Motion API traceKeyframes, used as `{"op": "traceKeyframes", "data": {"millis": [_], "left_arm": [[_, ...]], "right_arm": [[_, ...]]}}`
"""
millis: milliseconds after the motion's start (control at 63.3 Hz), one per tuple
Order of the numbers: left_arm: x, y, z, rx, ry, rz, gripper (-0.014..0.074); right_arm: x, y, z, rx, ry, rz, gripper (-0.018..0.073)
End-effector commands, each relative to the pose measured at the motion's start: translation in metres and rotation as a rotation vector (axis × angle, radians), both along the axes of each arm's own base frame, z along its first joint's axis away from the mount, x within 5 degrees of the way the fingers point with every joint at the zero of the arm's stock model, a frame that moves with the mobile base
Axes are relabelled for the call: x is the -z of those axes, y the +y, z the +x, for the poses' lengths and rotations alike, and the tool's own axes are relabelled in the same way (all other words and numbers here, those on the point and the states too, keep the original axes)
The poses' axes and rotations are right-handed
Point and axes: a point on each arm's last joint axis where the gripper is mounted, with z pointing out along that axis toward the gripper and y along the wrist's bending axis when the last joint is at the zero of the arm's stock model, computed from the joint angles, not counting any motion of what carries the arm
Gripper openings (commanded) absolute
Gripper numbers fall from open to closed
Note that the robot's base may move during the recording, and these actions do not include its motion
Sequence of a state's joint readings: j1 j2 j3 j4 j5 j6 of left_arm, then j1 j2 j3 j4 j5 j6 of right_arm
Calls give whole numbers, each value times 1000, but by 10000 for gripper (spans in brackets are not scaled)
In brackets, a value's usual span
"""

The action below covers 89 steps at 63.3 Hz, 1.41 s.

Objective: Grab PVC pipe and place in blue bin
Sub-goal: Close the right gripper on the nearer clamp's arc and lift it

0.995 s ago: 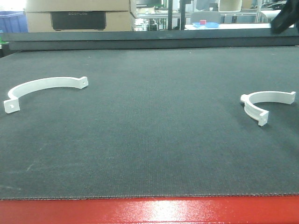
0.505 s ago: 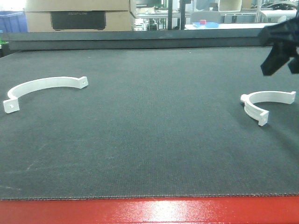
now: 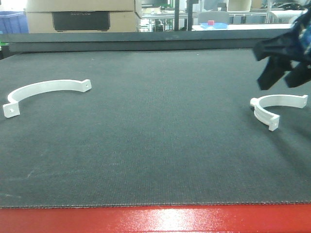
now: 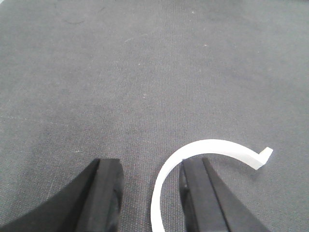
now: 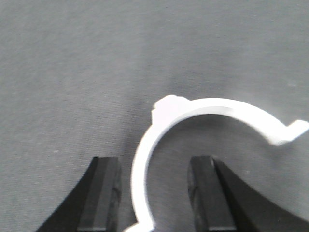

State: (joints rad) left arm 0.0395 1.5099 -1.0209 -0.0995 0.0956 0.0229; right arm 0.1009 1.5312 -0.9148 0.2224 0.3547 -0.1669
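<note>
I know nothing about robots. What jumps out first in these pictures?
Two white curved PVC pieces stand out on the dark mat: the large arc at the left, the small arc at the right. The black right gripper hangs open above the small arc.

- Dark panel [image 3: 80, 21] on the front of the cardboard box [image 3: 39, 22] behind my table [image 3: 155, 160]: no visible lettering. I can't make out a brand or word.
- Wrist views over my left claw [image 4: 150, 169] and right claw [image 5: 153, 166]: no readable text, numbers or signs.
- Nothing else legible in the front view.
</note>
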Motion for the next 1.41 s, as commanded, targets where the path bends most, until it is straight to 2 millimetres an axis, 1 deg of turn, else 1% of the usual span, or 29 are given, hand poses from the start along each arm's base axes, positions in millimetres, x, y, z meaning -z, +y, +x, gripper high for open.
{"op": "traceKeyframes", "data": {"millis": [0,268,426,505,774,979,1074,1105,1200,1389], "left_arm": [[-2,-1,2,-4,-15,-11,221],[-3,-1,2,-5,-26,-10,221],[-3,0,5,-6,-48,-6,221],[-4,0,5,-7,-57,-4,221],[-4,0,6,-7,-64,-3,221],[-4,0,6,-7,-64,-3,221],[-4,0,6,-7,-64,-3,221],[-4,0,6,-7,-64,-3,221],[-4,0,6,-7,-64,-3,221],[-4,0,6,-7,-64,-3,221]], "right_arm": [[3,4,5,-13,0,-3,226],[15,5,11,-9,17,-7,226],[29,5,15,-9,63,-12,226],[33,5,16,-9,73,-13,226],[33,5,19,-2,42,-14,225],[47,5,22,-2,82,-19,225],[49,5,23,-2,87,-21,215],[50,5,23,-2,89,-22,201],[50,5,23,-3,91,-22,120],[50,5,23,-3,94,-21,-169]]}}
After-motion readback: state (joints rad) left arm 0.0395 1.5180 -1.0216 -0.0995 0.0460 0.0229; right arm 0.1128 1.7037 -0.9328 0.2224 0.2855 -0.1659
